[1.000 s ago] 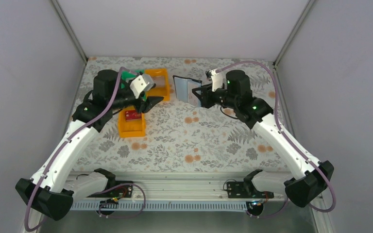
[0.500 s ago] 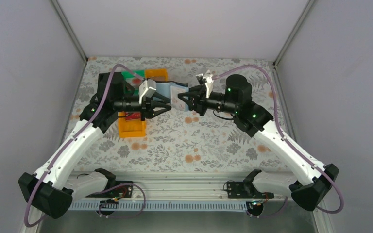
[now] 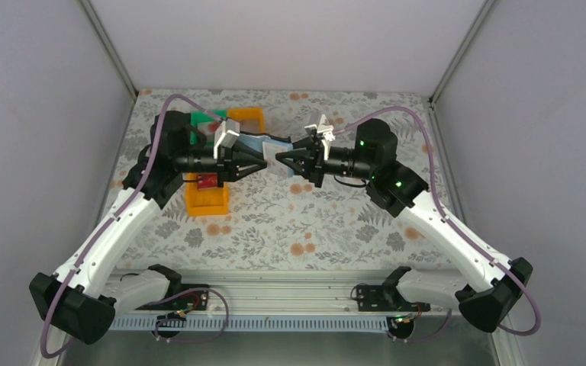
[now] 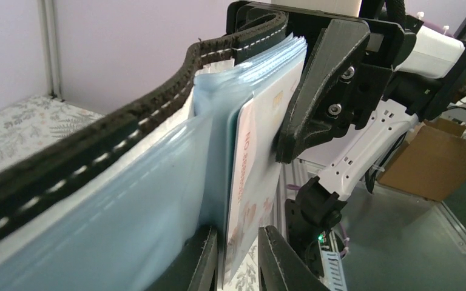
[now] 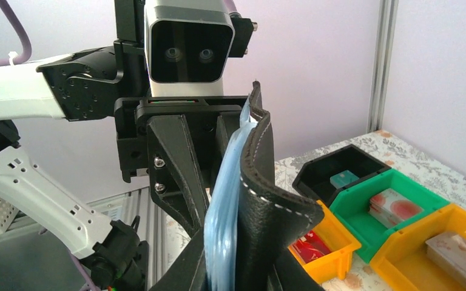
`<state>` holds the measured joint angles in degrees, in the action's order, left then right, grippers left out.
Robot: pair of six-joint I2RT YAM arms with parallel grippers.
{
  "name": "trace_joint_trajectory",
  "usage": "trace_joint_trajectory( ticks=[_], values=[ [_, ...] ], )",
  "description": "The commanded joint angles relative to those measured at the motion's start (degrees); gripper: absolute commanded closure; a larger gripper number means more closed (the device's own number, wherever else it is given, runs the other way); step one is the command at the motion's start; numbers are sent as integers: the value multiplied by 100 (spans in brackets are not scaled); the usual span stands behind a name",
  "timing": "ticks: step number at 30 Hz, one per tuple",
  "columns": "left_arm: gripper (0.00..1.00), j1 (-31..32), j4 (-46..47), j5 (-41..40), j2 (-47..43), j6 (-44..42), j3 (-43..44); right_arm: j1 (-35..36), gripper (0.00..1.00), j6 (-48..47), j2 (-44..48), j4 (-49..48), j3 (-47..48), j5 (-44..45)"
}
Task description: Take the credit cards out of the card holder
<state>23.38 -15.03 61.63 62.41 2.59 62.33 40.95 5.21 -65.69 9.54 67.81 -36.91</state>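
Observation:
The card holder (image 3: 268,145) hangs in the air between the two arms, with my right gripper (image 3: 278,158) shut on its black cover and blue-grey sleeves (image 5: 267,182). In the left wrist view its stitched black edge (image 4: 127,121) runs up the frame. A whitish credit card with red print (image 4: 252,200) sticks out of the sleeves. My left gripper (image 4: 239,267) straddles this card's edge, jaws narrow, with a slit still showing beside the right finger (image 4: 279,260). My right gripper (image 5: 243,267) clamps the holder's right end. More credit cards lie in the trays.
An orange tray (image 3: 207,200) with a red card (image 3: 208,181) sits under the left arm. Green (image 3: 198,122) and orange (image 3: 246,116) trays stand behind. The right wrist view shows a black tray (image 5: 315,176), a green one (image 5: 352,224) and two orange ones (image 5: 334,239) with cards.
Both grippers have swung toward each other. The right one lifted the holder a little higher and turned it toward the left one, whose jaws narrowed around the protruding card.

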Motion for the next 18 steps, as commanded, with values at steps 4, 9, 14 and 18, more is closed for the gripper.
trace_joint_trajectory(
  ticks=[4,9,14,18],
  values=[
    [84,64,836,502,-25,363,-109,225,96,-19,-424,-165,177,-38],
    [83,46,1083,560,-19,690,-94,221,96,180,-675,-31,305,633],
    [89,-75,1425,651,-54,1047,-115,216,96,255,-793,-162,326,264],
    [98,-70,1420,659,-39,1102,-126,221,96,213,-866,-154,356,74]
  ],
)
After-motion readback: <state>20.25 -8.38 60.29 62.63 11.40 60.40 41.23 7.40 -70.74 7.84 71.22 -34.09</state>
